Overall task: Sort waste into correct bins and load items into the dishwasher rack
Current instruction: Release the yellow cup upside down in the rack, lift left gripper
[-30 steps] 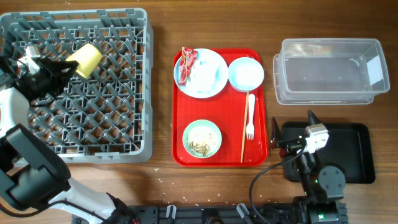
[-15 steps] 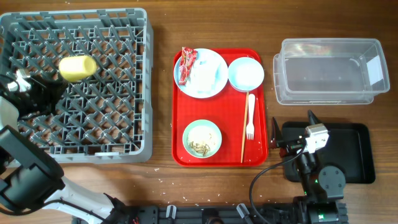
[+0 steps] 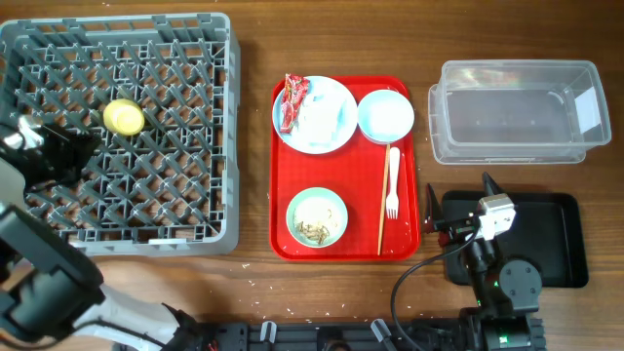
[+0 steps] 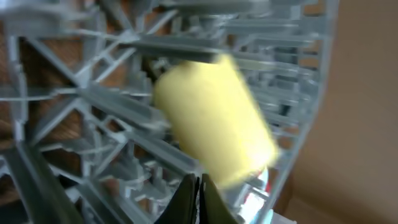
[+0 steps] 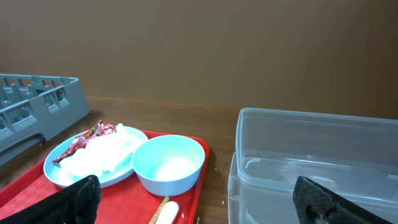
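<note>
The small yellow cup [image 3: 124, 118] stands on end on the pegs of the grey dishwasher rack [image 3: 185, 210]. My left gripper [image 3: 86, 146] is just left of it, shut and empty. In the left wrist view the blurred cup [image 4: 211, 124] lies just beyond the shut fingertips [image 4: 194, 186]. On the red tray [image 3: 341, 175], a pale blue plate [image 3: 336, 97] holds a red wrapper [image 3: 293, 100] and white tissue [image 3: 327, 119]. Beside them are a light blue bowl [image 3: 386, 115], a mint bowl [image 3: 317, 216] of food scraps, a white fork [image 3: 392, 182] and a chopstick [image 3: 382, 219]. My right gripper [image 3: 458, 198] stands open over the black tray's [image 3: 556, 249] left end.
The clear tub [image 3: 517, 112] sits at the back right, behind the black tray. In the right wrist view the tub [image 5: 311, 155], the light blue bowl [image 5: 169, 165] and the plate [image 5: 93, 162] lie ahead of the open gripper [image 5: 205, 205].
The yellow cup has left my left gripper's tip and settled lower and further left in the rack. The left gripper has drawn back to the left. The right arm has not moved.
</note>
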Motion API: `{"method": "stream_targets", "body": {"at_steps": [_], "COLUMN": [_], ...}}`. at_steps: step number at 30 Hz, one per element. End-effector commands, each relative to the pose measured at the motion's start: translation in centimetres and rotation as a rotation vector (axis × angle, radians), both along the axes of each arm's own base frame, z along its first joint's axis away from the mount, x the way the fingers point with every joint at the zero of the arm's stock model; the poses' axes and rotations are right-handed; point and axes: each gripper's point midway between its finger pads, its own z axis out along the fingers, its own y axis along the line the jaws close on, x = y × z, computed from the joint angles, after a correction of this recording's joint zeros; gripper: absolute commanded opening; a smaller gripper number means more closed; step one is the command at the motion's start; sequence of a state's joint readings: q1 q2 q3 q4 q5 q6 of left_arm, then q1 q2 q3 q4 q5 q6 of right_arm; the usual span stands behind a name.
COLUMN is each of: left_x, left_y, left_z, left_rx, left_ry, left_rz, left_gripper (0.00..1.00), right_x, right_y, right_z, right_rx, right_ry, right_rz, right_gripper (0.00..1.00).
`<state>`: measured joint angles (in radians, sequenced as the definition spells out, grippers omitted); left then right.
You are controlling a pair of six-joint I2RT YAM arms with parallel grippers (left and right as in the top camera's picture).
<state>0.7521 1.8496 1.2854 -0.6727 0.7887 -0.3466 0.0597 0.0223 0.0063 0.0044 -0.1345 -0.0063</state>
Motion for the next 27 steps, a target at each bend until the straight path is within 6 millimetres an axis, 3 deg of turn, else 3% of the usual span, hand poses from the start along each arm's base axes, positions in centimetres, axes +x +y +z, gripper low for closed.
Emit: {"method": "stream_targets", "body": {"at_steps": [1, 4, 9, 17, 27], "left_x": [1.1, 2.5, 3.9, 3.3, 3.7], "left_y": [-2.2, -5.3, -7.2, -4.6, -4.6], "left_z": [6.3, 7.4, 3.4, 2.3, 0.7], "left_rx": [0.179, 0.281, 0.593, 0.793, 0.788], "left_ry": [-0.170, -0.212, 0.027, 0.169, 0.188], "left_rz": [-0.112, -0.224, -0.258, -0.187, -0.221], "left_gripper": [0.04, 0.04, 0.04, 0.04, 0.04], "right_x": [0.0, 0.0, 0.0, 0.0, 0.0], "right_y": [0.0, 0.0, 0.0, 0.0, 0.0], "right_z": [0.1, 0.1, 0.1, 0.1, 0.1], "right_rx": [-0.017, -0.016, -0.016, -0.016, -0.016], "right_ry": [-0.010, -0.010, -0.010, -0.011, -0.010], "right_rz": [0.001, 0.001, 0.001, 0.001, 0.001], "right_gripper": [1.00, 1.00, 1.00, 1.00, 1.00]}}
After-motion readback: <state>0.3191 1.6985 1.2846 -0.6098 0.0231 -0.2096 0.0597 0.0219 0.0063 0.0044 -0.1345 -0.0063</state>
